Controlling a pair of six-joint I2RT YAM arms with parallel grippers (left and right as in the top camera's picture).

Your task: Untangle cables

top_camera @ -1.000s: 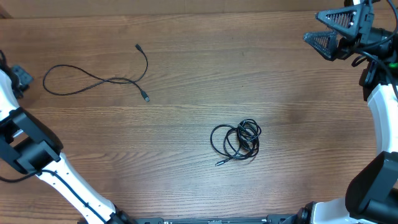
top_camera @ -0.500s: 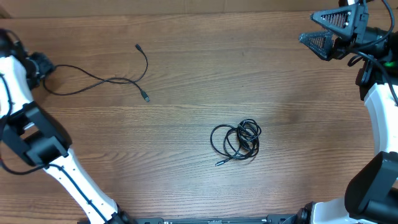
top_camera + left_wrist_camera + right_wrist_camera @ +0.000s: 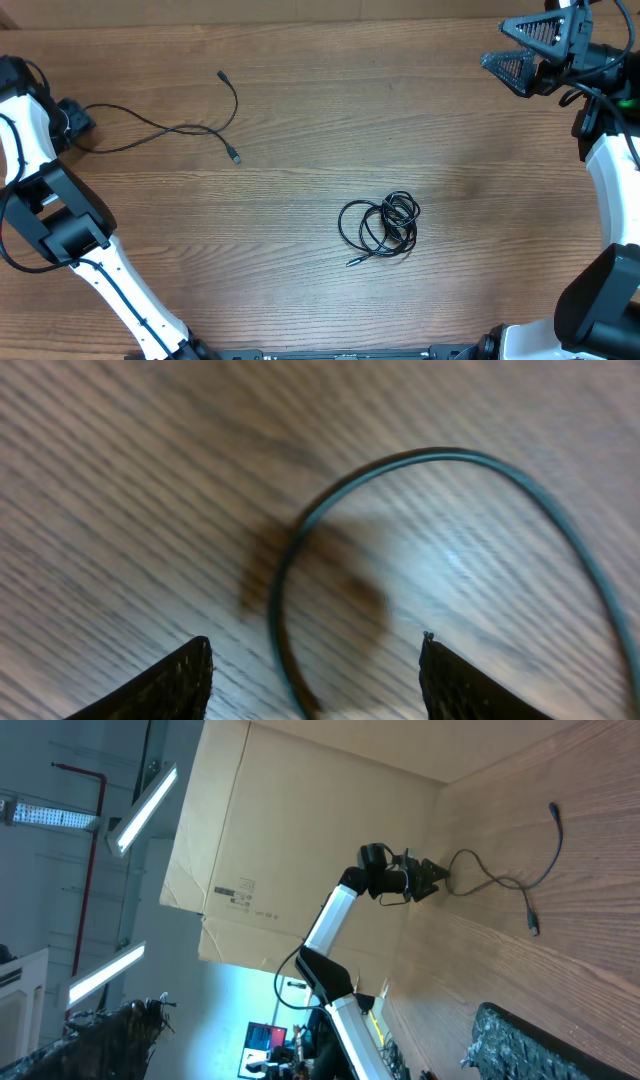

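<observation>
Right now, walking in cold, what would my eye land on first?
A tangled bunch of black cable sits near the table's middle. A long wavy cable lies far left, its loop under the open left gripper. The right gripper hangs open at the far right corner.

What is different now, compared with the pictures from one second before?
The left fingers moved inward to the loop of the long thin black cable and opened over it, not gripping it. The bunched black cable coil has not moved; the right fingers remain wide open, nearly where they were.

No text is legible; the printed mark (image 3: 232, 892) on the cardboard sheet (image 3: 300, 830) is too small.
</observation>
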